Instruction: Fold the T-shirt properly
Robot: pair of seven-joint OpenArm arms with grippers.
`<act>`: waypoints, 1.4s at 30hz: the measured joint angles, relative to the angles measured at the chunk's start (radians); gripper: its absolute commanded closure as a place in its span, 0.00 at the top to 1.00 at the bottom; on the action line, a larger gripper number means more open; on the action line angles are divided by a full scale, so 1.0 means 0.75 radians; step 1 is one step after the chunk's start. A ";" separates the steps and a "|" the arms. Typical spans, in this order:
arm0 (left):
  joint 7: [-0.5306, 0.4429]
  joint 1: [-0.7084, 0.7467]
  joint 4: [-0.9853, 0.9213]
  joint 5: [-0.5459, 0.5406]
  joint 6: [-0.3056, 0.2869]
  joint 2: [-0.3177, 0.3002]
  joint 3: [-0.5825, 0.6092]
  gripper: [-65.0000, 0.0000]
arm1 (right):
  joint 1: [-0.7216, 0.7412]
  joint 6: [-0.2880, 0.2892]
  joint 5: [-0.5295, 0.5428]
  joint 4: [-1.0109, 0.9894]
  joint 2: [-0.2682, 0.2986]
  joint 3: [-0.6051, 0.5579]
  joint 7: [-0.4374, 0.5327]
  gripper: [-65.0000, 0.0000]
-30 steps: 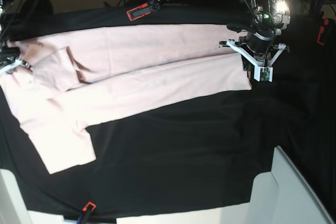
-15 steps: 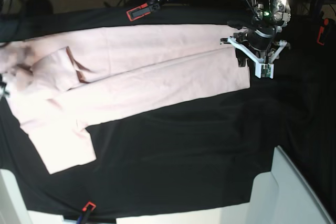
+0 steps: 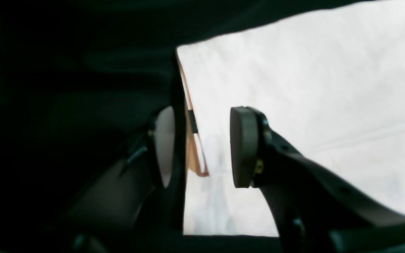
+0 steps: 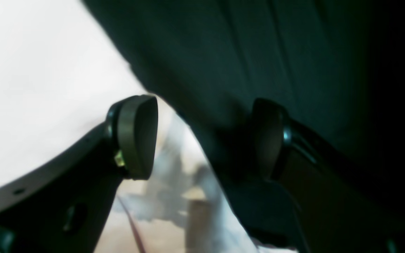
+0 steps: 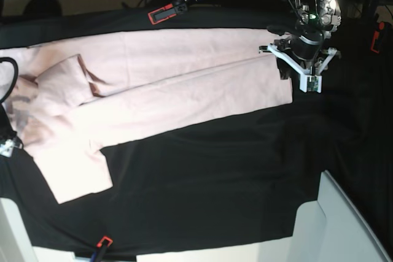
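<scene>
The pale pink T-shirt (image 5: 159, 90) lies folded lengthwise across the black table cloth, with a sleeve (image 5: 77, 173) sticking out at the front left. My left gripper (image 5: 288, 72) is open at the shirt's right end. In the left wrist view it (image 3: 204, 151) straddles the shirt's edge (image 3: 192, 140), with shirt fabric (image 3: 311, 88) to the right. My right gripper (image 5: 6, 144) is at the view's left edge beside the shirt's collar end. In the right wrist view it (image 4: 204, 137) is open, with shirt fabric (image 4: 30, 88) at its left finger and black cloth at its right.
The black table cloth (image 5: 215, 176) covers the table. Orange clamps hold it at the back (image 5: 161, 13), the front (image 5: 101, 242) and the far right (image 5: 376, 36). A white box corner (image 5: 331, 225) stands at the front right. Cables lie behind the table.
My right gripper has let go of the shirt's collar end and moved toward the front along the left edge. The left gripper has stayed at the shirt's right end.
</scene>
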 measured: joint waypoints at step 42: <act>0.001 0.014 0.068 0.000 0.007 0.001 -0.190 0.40 | -0.004 0.055 -0.142 -0.123 -0.131 -0.012 0.137 0.51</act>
